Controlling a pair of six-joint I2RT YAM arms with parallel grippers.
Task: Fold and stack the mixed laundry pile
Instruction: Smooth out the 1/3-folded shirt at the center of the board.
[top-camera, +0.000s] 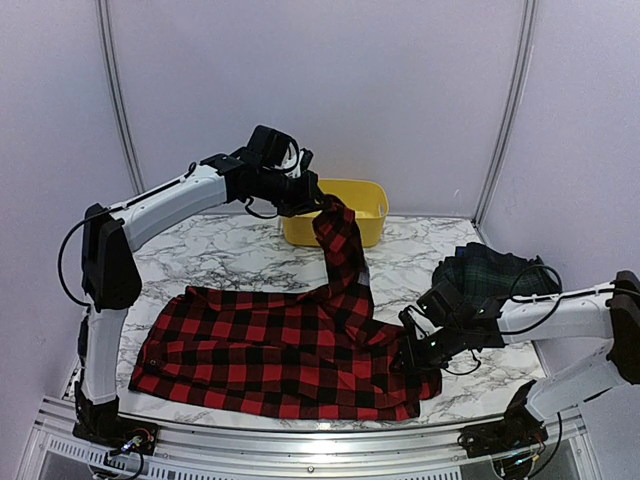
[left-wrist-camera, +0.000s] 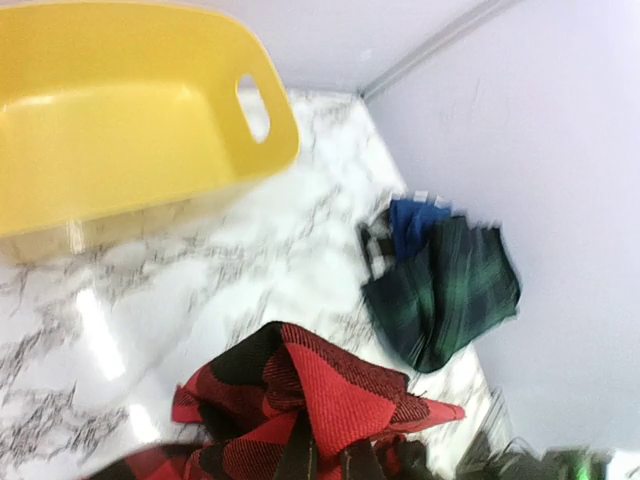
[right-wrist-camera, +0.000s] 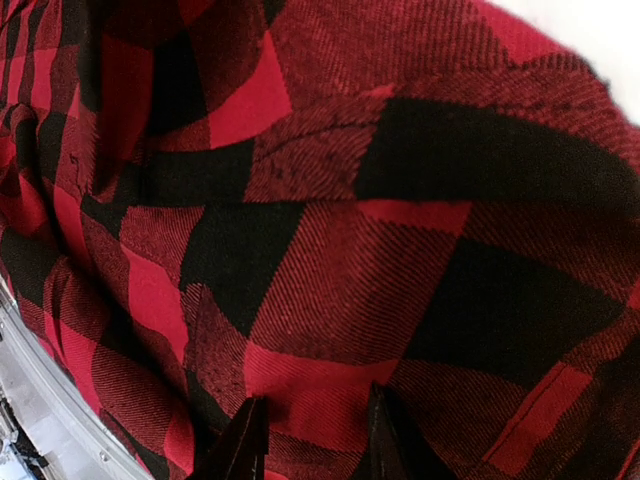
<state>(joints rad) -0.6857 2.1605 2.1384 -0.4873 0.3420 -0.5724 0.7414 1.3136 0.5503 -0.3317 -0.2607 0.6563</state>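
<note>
The red-and-black checked garment (top-camera: 280, 355) lies spread across the near half of the table. One sleeve of it is pulled up toward the back, with my left gripper (top-camera: 318, 203) shut on its end. In the left wrist view that gripper's fingertips show against the bunched red cloth (left-wrist-camera: 330, 390). My right gripper (top-camera: 408, 355) presses down on the garment's right edge. Its fingers (right-wrist-camera: 248, 440) stand apart on the checked cloth (right-wrist-camera: 330, 250), with a strip of it between them. The dark tartan garment (top-camera: 490, 268) lies crumpled at the right, on the navy one (left-wrist-camera: 415, 222).
A yellow plastic tub (top-camera: 360, 205) stands at the back centre, just behind the lifted sleeve. The marble tabletop (top-camera: 220, 255) is ringed by white walls. A metal rail (top-camera: 300, 440) runs along the near edge, close to the garment's hem.
</note>
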